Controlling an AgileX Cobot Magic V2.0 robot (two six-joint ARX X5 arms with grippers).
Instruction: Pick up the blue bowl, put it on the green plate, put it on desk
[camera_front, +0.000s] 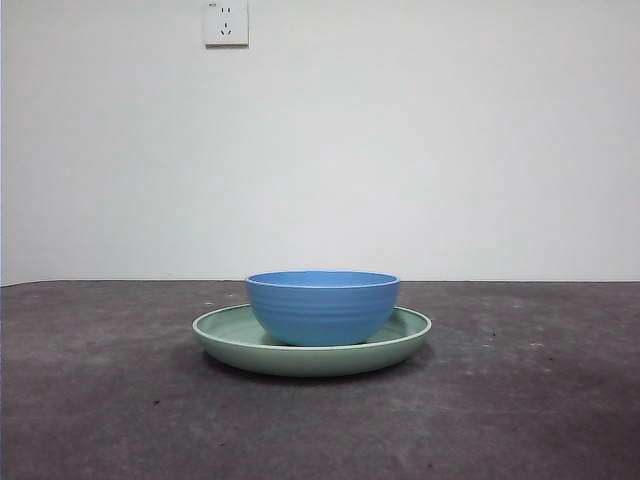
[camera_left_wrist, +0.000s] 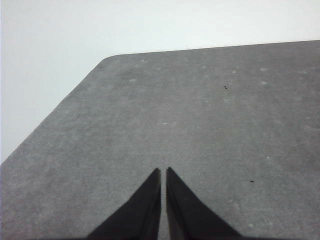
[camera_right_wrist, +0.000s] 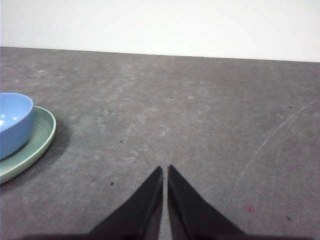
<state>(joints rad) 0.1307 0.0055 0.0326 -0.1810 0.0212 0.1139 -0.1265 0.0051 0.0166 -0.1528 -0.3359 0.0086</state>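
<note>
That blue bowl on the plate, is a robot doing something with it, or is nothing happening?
Nothing is being handled at this moment. The blue bowl sits upright in the green plate, which rests on the desk. The left gripper is shut over bare desk, with neither dish in its view. The right gripper is also shut and empty, apart from the dishes, which show at the edge of its view.

Smooth, softly glossy medium-blue round bowl (camera_front: 322, 308), looks like plastic or glazed ceramic, hard to say which, with faint ridges round the outside and a slight sheen inside. Pale sage-green shallow plate (camera_front: 400, 340) similar, smooth with a satin finish. Dark grey-brown counter (camera_front: 540, 400) totally matt, a bit rough, speckled and lightly scratched. White wall (camera_front: 450, 140) flat, matt, painted-looking.
</note>
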